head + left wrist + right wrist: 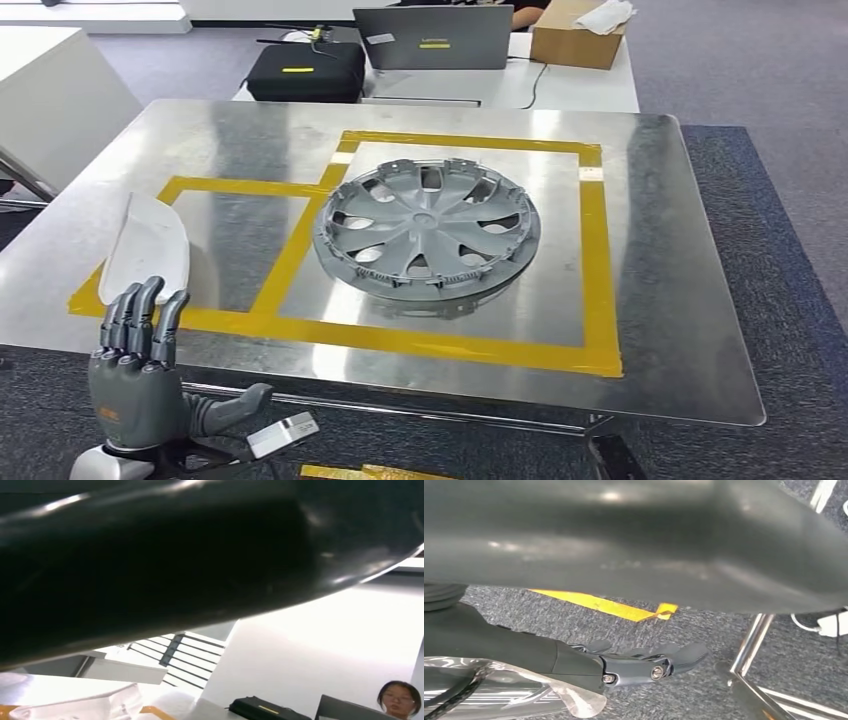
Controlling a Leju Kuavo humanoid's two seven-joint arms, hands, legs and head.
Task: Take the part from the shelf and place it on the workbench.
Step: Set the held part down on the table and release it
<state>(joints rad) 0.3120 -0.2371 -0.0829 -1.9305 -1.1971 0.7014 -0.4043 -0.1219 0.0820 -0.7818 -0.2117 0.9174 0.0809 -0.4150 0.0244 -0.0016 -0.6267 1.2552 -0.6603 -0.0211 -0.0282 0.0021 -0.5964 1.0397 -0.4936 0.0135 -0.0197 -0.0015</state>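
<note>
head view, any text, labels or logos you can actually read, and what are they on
No text can be read.
Laptop: a yellow mark and a white sticker on the lid, too small to read.
Black case: a yellow label, too small to read.
Left hand: a small orange mark on its back, blurred.
Small white device by the left hand: dark print, too small to read.

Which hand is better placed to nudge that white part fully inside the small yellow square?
Left. The left hand is raised at the table's near edge, just below the white part. The right hand hangs low over the carpet.
</note>
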